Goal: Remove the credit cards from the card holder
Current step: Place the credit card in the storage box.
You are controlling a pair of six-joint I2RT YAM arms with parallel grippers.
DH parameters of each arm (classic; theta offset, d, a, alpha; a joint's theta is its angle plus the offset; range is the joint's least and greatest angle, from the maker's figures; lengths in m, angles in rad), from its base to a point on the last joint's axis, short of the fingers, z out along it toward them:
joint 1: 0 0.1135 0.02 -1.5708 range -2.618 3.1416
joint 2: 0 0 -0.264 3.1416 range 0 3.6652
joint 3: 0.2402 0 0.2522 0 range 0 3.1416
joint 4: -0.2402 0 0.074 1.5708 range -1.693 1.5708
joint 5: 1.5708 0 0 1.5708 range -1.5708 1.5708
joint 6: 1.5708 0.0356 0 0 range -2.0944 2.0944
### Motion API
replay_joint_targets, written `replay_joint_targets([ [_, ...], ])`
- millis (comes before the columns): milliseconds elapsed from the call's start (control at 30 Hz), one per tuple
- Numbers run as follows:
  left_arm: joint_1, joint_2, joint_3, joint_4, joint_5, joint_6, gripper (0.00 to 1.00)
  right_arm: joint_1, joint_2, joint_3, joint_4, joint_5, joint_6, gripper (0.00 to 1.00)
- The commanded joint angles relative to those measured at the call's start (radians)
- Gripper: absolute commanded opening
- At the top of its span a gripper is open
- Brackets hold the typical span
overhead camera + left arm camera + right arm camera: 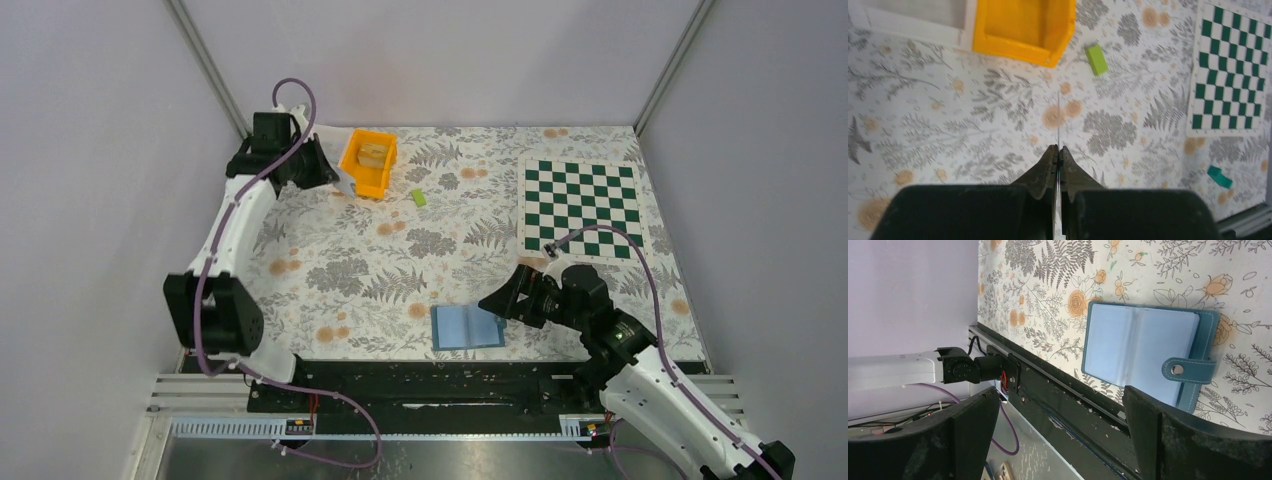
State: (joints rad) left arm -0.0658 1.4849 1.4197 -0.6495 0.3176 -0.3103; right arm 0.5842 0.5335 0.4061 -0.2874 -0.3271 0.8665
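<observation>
At the far left corner of the bench (330, 270), the left arm reaches out and its left tool (330, 172) hangs just left of a yellow bin (368, 165). In the wrist view the left tool (1058, 149) has its fingers pressed together, pinching a credit card (1058, 120) that shows only as a thin upright line, edge-on to the camera, so its colour cannot be told there. From above, the same credit card (345, 186) appears as a pale sliver close against the bin's near left corner. The bin holds something pale, too small to make out. Right of it, a lime-green block (418, 197) lies alone on the floral cloth. Toward the near edge, around the middle, the card holder (467, 327) lies flat and spread open. The right wrist view shows the card holder (1143, 345) with light blue sleeves, a teal-blue cover and a snap tab folded over one edge. Just right of it sits the right tool (505, 300), and in its own view the right tool (1060, 395) has its fingers spread wide, gripping nothing, the holder lying beyond them. Farther right, a green-and-white chessboard mat (582, 205) lies flat at the far right.
</observation>
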Motion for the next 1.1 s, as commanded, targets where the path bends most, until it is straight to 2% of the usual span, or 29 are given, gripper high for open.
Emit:
replay_joint_targets([
  [0,0.051,0.191,0.233,-0.05,0.02,0.065,0.0,-0.004,0.041,0.088,-0.013,-0.009,-0.044,0.99],
  [267,0.188,0.531,0.592,-0.045,0.12,0.049,0.0,-0.003,0.145,0.207,-0.072,0.027,-0.089,0.99],
  [367,0.216,0.613,0.677,-0.032,0.147,0.053,0.0,-0.003,0.195,0.238,-0.079,0.031,-0.103,0.99],
  [667,0.231,0.748,0.678,0.16,0.245,-0.018,0.0,-0.003,0.367,0.34,-0.079,0.005,-0.142,0.99],
  [900,0.231,0.801,0.688,0.264,0.167,-0.021,0.0,-0.004,0.41,0.361,-0.081,-0.003,-0.152,0.99],
  [1067,0.231,0.887,0.788,0.281,0.198,-0.024,0.0,-0.003,0.431,0.38,-0.081,-0.009,-0.147,1.0],
])
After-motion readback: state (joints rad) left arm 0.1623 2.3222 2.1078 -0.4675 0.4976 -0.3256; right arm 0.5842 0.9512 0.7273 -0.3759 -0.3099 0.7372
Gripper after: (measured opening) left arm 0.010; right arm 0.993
